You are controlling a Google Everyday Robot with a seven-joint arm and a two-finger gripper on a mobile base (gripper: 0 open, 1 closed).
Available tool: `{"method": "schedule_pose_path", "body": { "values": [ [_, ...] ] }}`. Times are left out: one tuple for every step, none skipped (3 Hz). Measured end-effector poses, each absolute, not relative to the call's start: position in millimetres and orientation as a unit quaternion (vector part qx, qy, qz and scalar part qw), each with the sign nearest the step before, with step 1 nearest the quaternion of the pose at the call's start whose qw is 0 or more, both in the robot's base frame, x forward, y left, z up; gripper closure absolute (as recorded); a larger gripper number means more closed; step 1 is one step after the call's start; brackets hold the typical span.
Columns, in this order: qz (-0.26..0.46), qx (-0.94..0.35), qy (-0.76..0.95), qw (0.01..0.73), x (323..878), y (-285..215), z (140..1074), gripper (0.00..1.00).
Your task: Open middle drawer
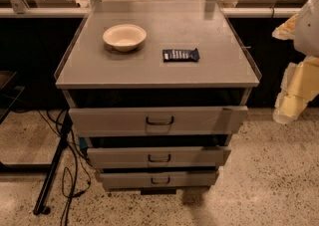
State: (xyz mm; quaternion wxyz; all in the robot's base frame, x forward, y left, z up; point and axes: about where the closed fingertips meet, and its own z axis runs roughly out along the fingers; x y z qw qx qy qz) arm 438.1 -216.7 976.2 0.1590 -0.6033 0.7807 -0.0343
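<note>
The grey cabinet has three drawers stacked below its top. The middle drawer has a low flat grey front with a small dark loop handle at its centre, and no tray inside shows. My gripper, pale yellow on a white arm, hangs at the right edge of the view. It is right of the cabinet, higher than the top drawer, well apart from the middle drawer's handle, and touches nothing.
The taller top drawer and the lowest drawer sit above and below. A white bowl and a dark snack packet lie on the cabinet top. A black stand and cables are on the floor at left.
</note>
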Motion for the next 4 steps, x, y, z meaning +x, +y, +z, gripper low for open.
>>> {"method": "schedule_pose_path", "body": {
  "values": [
    [-0.03, -0.605, 0.778, 0.166, 439, -216, 978, 0.0],
    [-0.001, -0.627, 0.758, 0.183, 426, -204, 960, 0.0],
    [0.037, -0.653, 0.728, 0.203, 399, -184, 925, 0.0],
    [0.059, -0.671, 0.713, 0.194, 355, -166, 864, 0.0]
  ]
}}
